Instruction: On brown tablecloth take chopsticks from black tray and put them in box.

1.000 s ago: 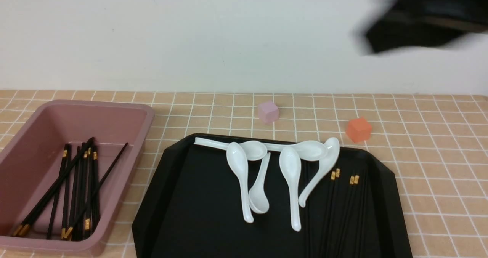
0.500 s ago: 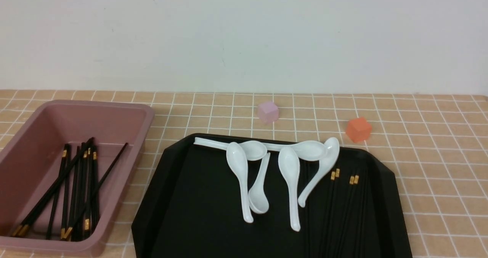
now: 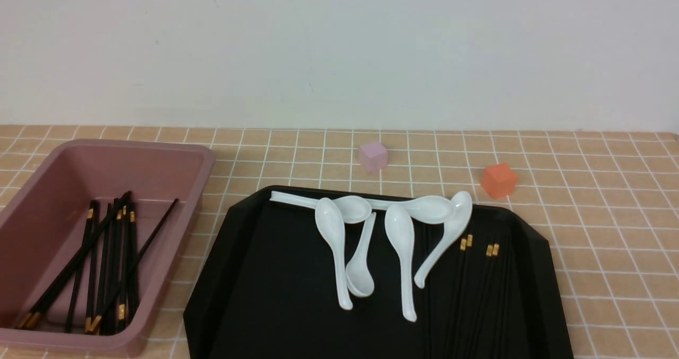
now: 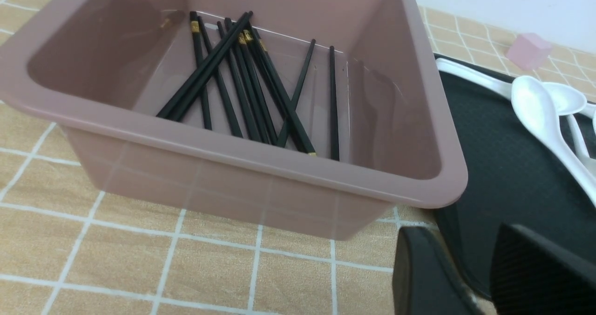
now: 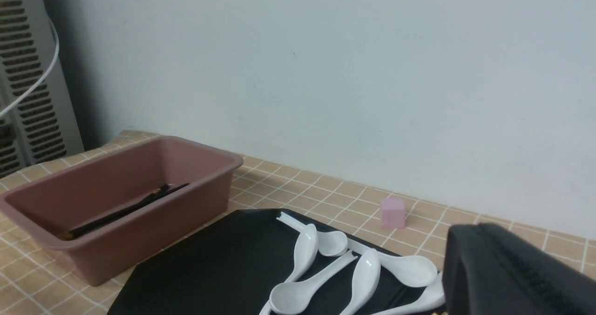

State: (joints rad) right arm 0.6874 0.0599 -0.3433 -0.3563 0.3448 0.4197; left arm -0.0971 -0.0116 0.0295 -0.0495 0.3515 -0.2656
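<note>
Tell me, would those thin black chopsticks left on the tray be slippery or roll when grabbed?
Probably stiff and light: the chopsticks are long, thin and straight. Likely awkward to pinch: they lie flat, close together, on the black tray, so one may slip or two come up together. They might roll if nudged; their cross-section is too small to tell.

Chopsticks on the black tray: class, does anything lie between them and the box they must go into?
Yes. White spoons lie on the black tray between the chopsticks at its right and the box at left. A lifted carry likely clears them.
</note>
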